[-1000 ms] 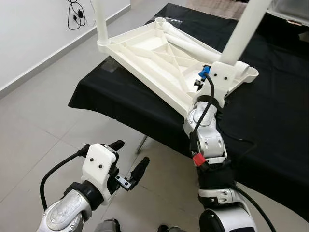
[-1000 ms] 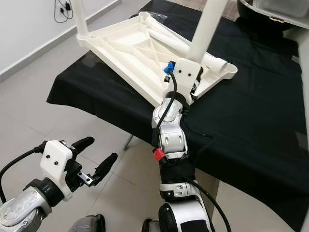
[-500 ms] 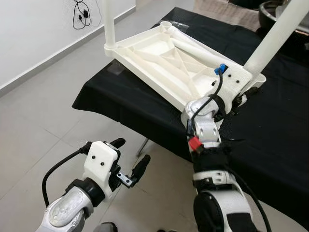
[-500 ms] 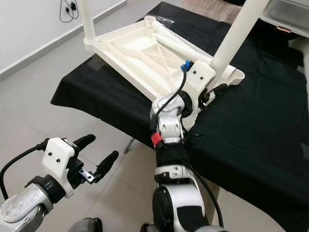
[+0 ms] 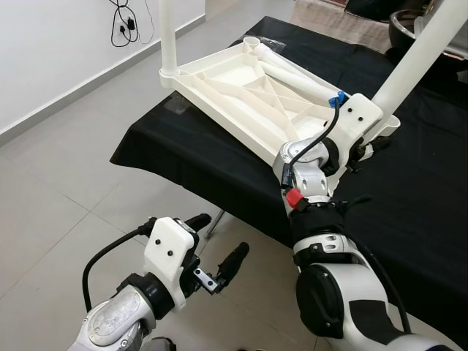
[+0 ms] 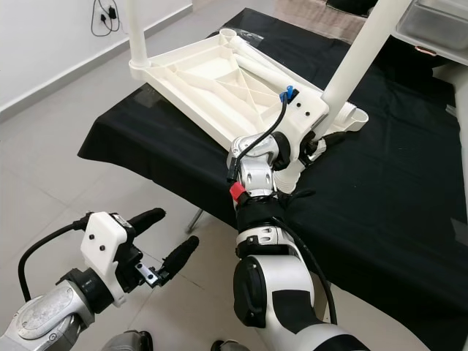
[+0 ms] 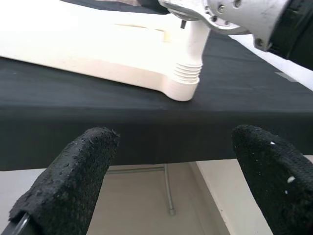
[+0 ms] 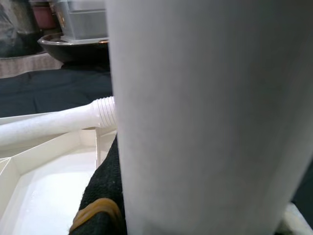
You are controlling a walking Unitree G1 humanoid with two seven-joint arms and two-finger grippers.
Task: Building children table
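A white plastic children's tabletop point(image 5: 219, 80) lies upside down on a table under a black cloth point(image 5: 183, 161). One white leg point(image 5: 167, 36) stands upright in its far left corner. Loose legs point(image 5: 292, 67) lie inside the tabletop. My right gripper point(image 5: 368, 144) is shut on another white leg point(image 5: 420, 51), low down, where it stands tilted in the near right corner socket point(image 7: 188, 78). In the right wrist view this leg point(image 8: 205, 112) is close up beside one black finger point(image 8: 102, 196). My left gripper point(image 5: 221, 235) hangs open over the floor, short of the table's edge, holding nothing.
Grey tiled floor point(image 5: 58, 190) spreads to the left, up to a white wall with dangling cables point(image 5: 130, 22). A dark bowl and a clear plastic box point(image 6: 431, 29) stand at the far right of the cloth. A metal table leg point(image 5: 214, 223) shows under the edge.
My right wrist has turned on the leg, which now leans further right. My left gripper has drifted a little right and forward, still open. The camera has shifted slightly.
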